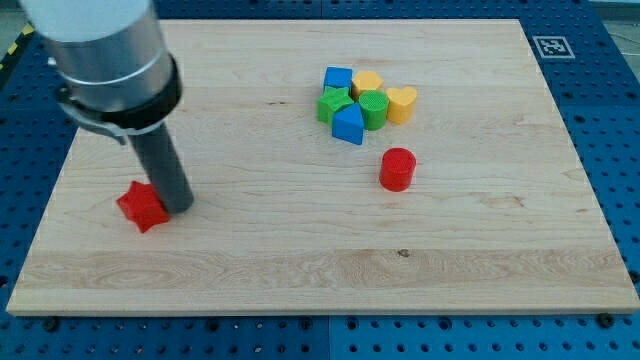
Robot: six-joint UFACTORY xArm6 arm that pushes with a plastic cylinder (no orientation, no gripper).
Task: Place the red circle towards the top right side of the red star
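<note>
The red circle (397, 169) stands alone right of the board's middle. The red star (141, 206) lies near the view's left edge of the board. My tip (179, 208) is down on the board at the star's right side, touching it or nearly so. The red circle is far to the right of both the tip and the star.
A tight cluster sits above the red circle: a blue block (338, 79), a yellow block (367, 83), a yellow heart (401, 104), a green star (335, 104), a green circle (373, 108) and a blue triangle-like block (349, 125). The wooden board (320, 270) rests on a blue pegboard.
</note>
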